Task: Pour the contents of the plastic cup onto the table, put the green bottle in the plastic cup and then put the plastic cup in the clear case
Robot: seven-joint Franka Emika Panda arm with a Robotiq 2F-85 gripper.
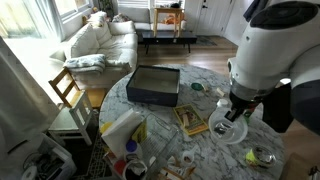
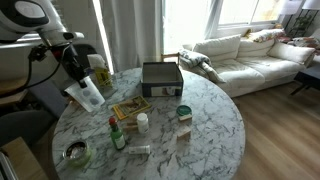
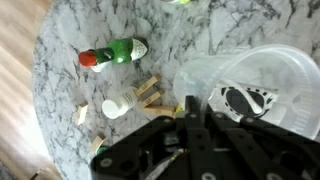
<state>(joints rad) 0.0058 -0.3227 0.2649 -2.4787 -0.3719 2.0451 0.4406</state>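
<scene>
the tool (image 3: 200, 112) is closed on the plastic cup (image 3: 255, 80), gripping it by the wall near the rim. in an exterior view the plastic cup (image 2: 88, 95) hangs tilted above the desk (image 2: 205, 140), near its 9 o'clock edge. small wooden pieces (image 3: 148, 90) and a little white bottle (image 3: 118, 105) lie on the marble beside the cup, but the pouring step is still to be done. there are still things inside.

the coming move turns on the green bottle (image 3: 115, 53). in the wrist view it is at about 10 o'clock from the tool, well apart from it. its long axis runs left to right, with the red cap at the left end. in an exterior view the green bottle (image 2: 117, 135) sits at about 4 o'clock from the tool (image 2: 80, 80), beyond a book (image 2: 130, 108).

with only one arm, the cup probably has to be set down upright before the bottle can be picked up. a grasp across the bottle's short width would mean closing the jaws square to that line.

the case (image 2: 160, 92) stands toward 12 o'clock on the desk, apart from everything else.
</scene>
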